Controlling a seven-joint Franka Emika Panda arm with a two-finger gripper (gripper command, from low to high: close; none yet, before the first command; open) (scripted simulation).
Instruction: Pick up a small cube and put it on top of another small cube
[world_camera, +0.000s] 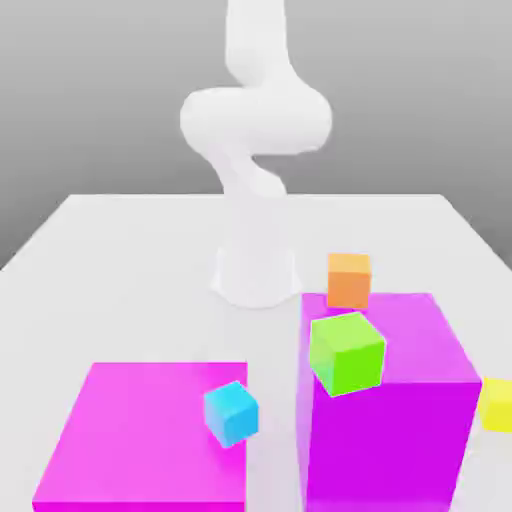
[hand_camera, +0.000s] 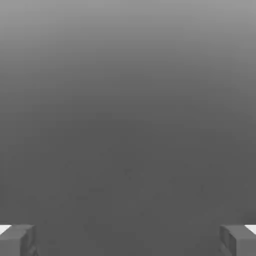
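1. Cubes lie scattered across a white table (world_camera: 120, 230), and in the exterior view we see the white arm (world_camera: 255, 150) rise from its base at the table's middle, its upper links bent above.

2. We find the small yellow cube (world_camera: 497, 404) at the exterior view's right edge, partly cut off by the frame, just beside the tall magenta block (world_camera: 400, 420); whether it touches the block we cannot tell.

3. We see a lime-green cube (world_camera: 347, 352) at the tall magenta block's near top corner, tilted. Whether it rests on the block's top or hangs in front of it we cannot tell.

4. We note an orange cube (world_camera: 348, 280) on the tall block's top, at its far edge, near the arm's base.

5. We see a flat magenta block (world_camera: 130, 440) on the exterior view's left, with a cyan cube (world_camera: 231, 412) at its right edge, tilted on a corner.

6. We see no bin, tray or other container on the table; nothing sits inside anything.

7. In the hand view we see the gripper (hand_camera: 128, 240) with its two grey fingertips (hand_camera: 17, 240) standing wide apart at opposite edges, nothing between them, against a plain grey background.
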